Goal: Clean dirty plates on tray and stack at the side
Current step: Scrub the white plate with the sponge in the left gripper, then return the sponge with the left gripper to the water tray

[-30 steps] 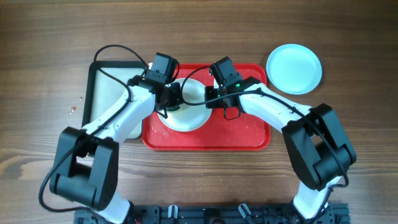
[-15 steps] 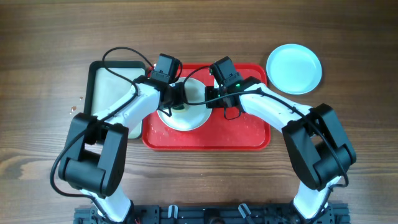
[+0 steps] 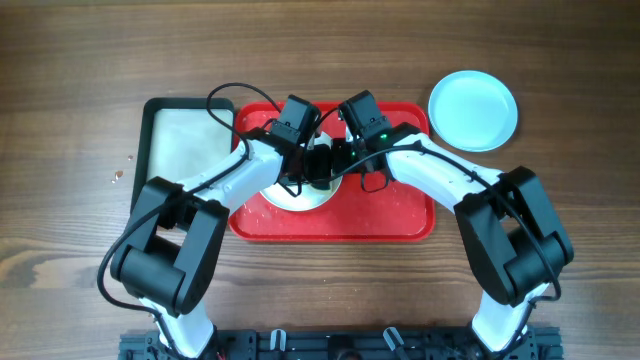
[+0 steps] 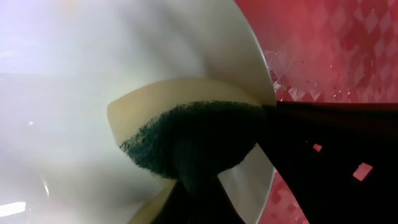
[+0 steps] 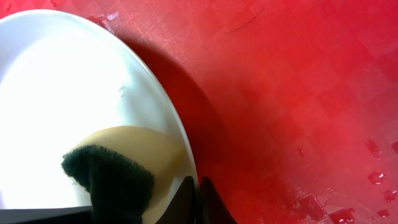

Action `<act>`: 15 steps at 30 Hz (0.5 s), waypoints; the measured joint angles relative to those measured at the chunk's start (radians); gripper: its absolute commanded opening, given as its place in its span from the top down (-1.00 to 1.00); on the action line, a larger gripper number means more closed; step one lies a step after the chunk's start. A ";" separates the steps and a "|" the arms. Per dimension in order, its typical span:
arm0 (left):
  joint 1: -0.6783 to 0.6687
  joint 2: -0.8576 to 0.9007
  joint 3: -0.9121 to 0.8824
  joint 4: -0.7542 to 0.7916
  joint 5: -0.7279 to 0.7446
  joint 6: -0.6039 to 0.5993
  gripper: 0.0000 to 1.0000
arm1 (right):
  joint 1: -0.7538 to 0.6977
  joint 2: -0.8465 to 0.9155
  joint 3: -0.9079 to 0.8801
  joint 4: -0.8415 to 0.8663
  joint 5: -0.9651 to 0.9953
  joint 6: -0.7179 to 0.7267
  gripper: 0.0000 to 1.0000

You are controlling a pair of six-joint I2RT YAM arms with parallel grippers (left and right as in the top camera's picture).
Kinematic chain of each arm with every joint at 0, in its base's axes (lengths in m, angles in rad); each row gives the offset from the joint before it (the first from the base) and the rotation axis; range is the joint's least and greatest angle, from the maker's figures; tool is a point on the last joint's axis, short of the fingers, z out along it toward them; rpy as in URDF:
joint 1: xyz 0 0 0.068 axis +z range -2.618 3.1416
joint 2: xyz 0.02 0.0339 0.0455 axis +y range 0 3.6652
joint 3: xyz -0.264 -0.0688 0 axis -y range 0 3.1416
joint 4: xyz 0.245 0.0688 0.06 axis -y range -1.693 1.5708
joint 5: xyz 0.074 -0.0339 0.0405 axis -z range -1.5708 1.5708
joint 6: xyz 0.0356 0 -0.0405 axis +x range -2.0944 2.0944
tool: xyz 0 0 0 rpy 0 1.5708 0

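A white plate (image 3: 293,197) lies on the red tray (image 3: 385,215), mostly under both grippers. My left gripper (image 3: 317,168) is shut on a sponge (image 4: 193,134), dark green scouring side over yellow foam, pressed on the plate's inside (image 4: 93,62) near its right rim. My right gripper (image 3: 339,160) is shut on the plate's rim (image 5: 198,196). The plate (image 5: 62,81) and the sponge (image 5: 118,171) also show in the right wrist view. One pale turquoise plate (image 3: 473,110) lies on the table right of the tray. No other turquoise plate shows.
A black-rimmed tray with a pale inside (image 3: 185,140) lies against the red tray's left side. Water droplets speckle the red tray's floor (image 5: 373,162). The two arms meet closely over the plate. Bare wooden table (image 3: 560,200) surrounds the trays.
My left gripper has slid the sponge rightward across the white plate, from its left side to beside my right gripper. My right gripper has stayed on the rim.
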 measured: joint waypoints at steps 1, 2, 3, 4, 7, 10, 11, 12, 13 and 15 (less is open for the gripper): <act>0.002 0.000 0.000 -0.001 0.007 0.006 0.92 | 0.000 0.000 0.000 0.000 0.000 0.000 0.91; 0.006 0.000 0.000 -0.003 0.015 0.013 0.92 | 0.000 0.000 0.000 0.000 0.000 0.000 0.91; 0.010 -0.001 0.000 -0.008 0.024 0.021 0.92 | 0.000 0.000 0.000 0.000 0.000 0.000 0.91; 0.015 -0.003 0.000 -0.014 0.029 0.030 0.92 | 0.000 0.000 0.000 0.002 0.000 0.000 0.91; 0.044 -0.033 0.000 -0.058 0.031 0.055 0.92 | 0.000 0.000 0.000 0.003 0.000 0.000 0.91; 0.114 -0.108 0.000 -0.116 0.000 0.084 0.92 | 0.001 0.000 0.000 0.004 0.000 0.000 0.92; 0.151 -0.145 -0.001 -0.138 -0.016 0.098 0.92 | 0.002 0.000 0.000 0.004 0.000 0.000 0.92; 0.178 -0.171 -0.001 -0.153 -0.025 0.108 0.92 | 0.002 0.000 0.000 0.004 0.000 0.000 0.92; 0.204 -0.195 -0.001 -0.170 -0.032 0.117 0.92 | 0.002 0.000 0.000 0.005 0.000 0.000 0.91; 0.281 -0.257 -0.001 -0.208 -0.050 0.145 0.92 | 0.002 0.000 0.000 0.005 0.000 0.000 0.91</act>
